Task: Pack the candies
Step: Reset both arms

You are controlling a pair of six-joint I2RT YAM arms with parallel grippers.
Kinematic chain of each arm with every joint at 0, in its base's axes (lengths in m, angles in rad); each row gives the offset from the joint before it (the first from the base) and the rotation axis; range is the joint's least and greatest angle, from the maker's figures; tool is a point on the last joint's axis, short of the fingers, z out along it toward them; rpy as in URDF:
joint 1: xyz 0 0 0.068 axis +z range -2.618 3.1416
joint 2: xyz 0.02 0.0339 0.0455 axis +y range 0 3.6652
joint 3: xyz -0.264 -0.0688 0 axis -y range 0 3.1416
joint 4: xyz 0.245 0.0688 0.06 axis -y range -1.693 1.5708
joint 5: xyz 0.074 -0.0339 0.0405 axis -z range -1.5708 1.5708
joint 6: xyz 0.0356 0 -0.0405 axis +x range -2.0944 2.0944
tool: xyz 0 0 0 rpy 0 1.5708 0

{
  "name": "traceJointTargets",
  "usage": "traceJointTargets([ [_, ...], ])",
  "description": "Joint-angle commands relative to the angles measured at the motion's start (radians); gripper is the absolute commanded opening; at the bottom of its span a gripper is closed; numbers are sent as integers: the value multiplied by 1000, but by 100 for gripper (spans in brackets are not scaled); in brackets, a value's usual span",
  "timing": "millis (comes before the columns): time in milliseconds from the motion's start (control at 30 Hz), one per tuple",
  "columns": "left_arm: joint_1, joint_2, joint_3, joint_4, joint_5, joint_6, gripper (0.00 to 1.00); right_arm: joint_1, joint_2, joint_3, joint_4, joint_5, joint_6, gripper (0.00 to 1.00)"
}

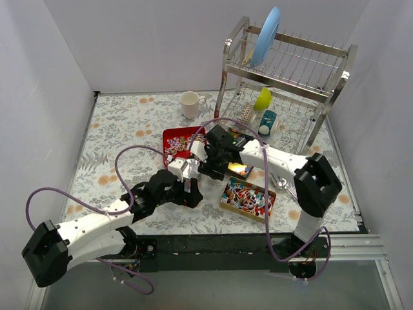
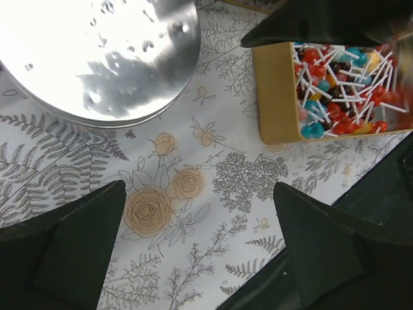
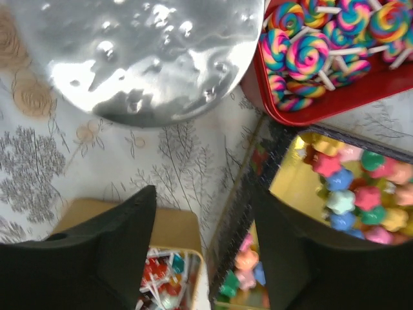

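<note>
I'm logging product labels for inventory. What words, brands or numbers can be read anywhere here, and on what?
No text can be read in any view.
Any label on the teal bottle in the dish rack is too small to tell.
No print shows on the silver lid, red tray, gold tray or white mug.

Top view: arm hides right side of red tray; candies at centre too small to sort by kind.
Left wrist view: lid cut by top and left edges; gold tray cut at right edge, its top under dark shape.
Right wrist view: star candies blurred at right, lower ones behind finger.
</note>
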Motion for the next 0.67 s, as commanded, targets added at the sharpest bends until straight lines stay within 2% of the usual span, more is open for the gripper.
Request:
traceJointTargets([
  [0, 18, -73, 174, -267, -50, -32, 98, -11, -151, 30, -109, 28, -27, 75],
  [33, 29, -82, 201, -291, -38, -11, 98, -17, -163, 59, -130, 22, -15, 78],
  [100, 33, -107, 241, -313, -36, 38, 98, -42, -192, 91, -176, -7, 23, 97],
  [200, 90, -130, 269, -344, -77, 100, 98, -55, -243, 107, -190, 115, 167, 98],
  [267, 182, -142, 295, -347, -88, 135, 98, -56, -283, 78, -184, 193, 197, 98],
  [433, 277, -194, 326, -402, -211, 195, 98, -57, -383, -9, -186, 281, 194, 98],
  [533, 383, -219, 320, -405, -226, 239, 98, -59, -438, -85, -175, 322, 142, 98],
  [633, 482, -234, 294, -350, -231, 255, 98, -77, -467, -123, -173, 287, 122, 98],
])
